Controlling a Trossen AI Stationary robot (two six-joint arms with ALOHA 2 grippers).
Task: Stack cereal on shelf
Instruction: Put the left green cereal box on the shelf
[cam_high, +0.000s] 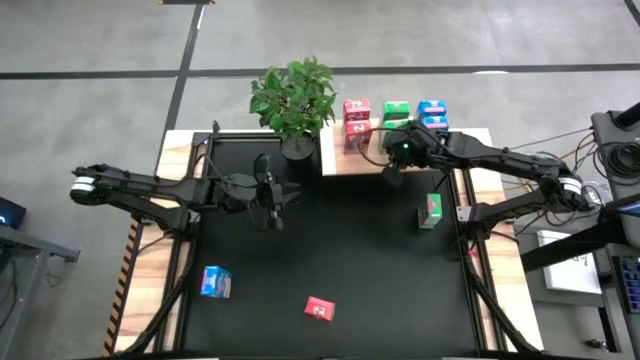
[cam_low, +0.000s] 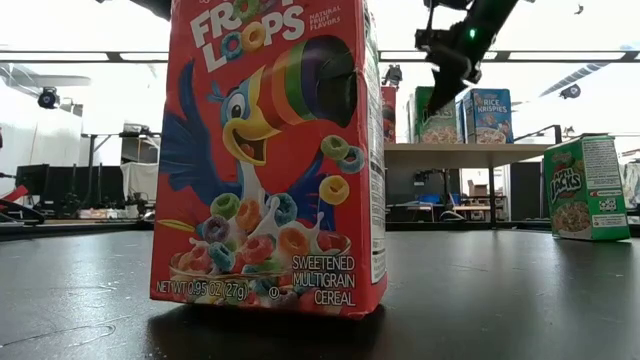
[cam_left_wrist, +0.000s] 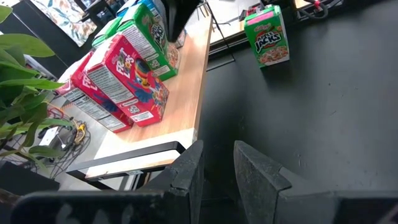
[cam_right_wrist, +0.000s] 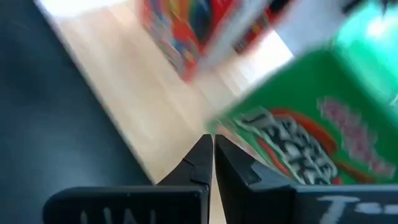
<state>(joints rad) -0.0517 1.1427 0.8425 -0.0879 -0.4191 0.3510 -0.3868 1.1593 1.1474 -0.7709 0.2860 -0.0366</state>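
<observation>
A Froot Loops box (cam_low: 268, 160), reading "Sweetened Multigrain Cereal", is standing on the black table (cam_high: 350, 250). Apple Jacks (cam_low: 586, 188) is sitting nearby. Rice Krispies (cam_low: 487, 115) is resting on the shelf (cam_left_wrist: 180, 106). The right gripper (cam_right_wrist: 211, 163), pinched empty, is hovering there, seemingly beside a green box (cam_right_wrist: 311, 149). The left gripper (cam_left_wrist: 217, 171) is waiting, narrowly parted.

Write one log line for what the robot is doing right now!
right gripper: fingers shut, empty, at the green boxes on shelf | left gripper: waiting mid-table | loose: green box, blue box, red box
</observation>
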